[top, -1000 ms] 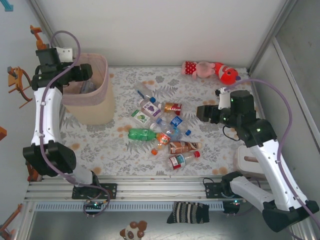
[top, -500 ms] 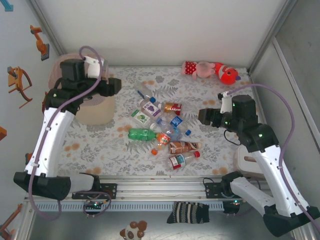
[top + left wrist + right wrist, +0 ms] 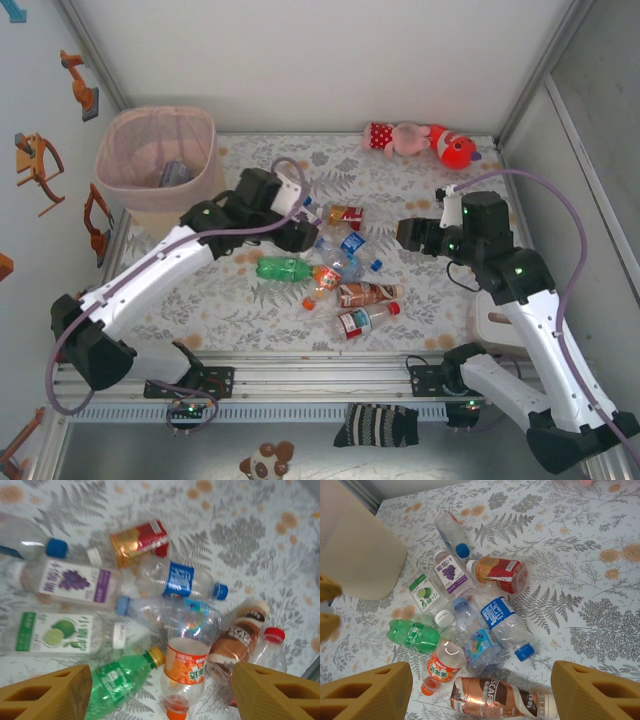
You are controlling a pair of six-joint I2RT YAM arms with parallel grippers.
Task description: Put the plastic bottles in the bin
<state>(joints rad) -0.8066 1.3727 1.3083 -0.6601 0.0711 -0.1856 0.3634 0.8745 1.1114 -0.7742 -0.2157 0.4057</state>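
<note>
Several plastic bottles lie heaped mid-table: a green one (image 3: pixel 285 268), an orange-label one (image 3: pixel 322 280), a brown coffee one (image 3: pixel 368 293) and a red-capped one (image 3: pixel 365 318). The pale pink bin (image 3: pixel 205 135) stands at the far left with a bottle (image 3: pixel 175 173) inside. My left gripper (image 3: pixel 298 236) hovers open over the heap's left side. Nothing sits between its fingers (image 3: pixel 45 692), and the orange-label bottle (image 3: pixel 186 667) and green bottle (image 3: pixel 117 680) lie below it. My right gripper (image 3: pixel 410 232) hangs open and empty right of the heap, above the coffee bottle (image 3: pixel 495 697) and a blue-label bottle (image 3: pixel 502 620).
A pink-and-red plush toy (image 3: pixel 420 140) lies at the far edge. A white box (image 3: pixel 495 320) sits under the right arm at the table's right side. The enclosure walls close in on the left, back and right. The bin's side (image 3: pixel 355 550) rises left of the heap.
The left arm has swung from above the bin down and right to the bottle heap, with its gripper empty. The right arm has barely moved.
</note>
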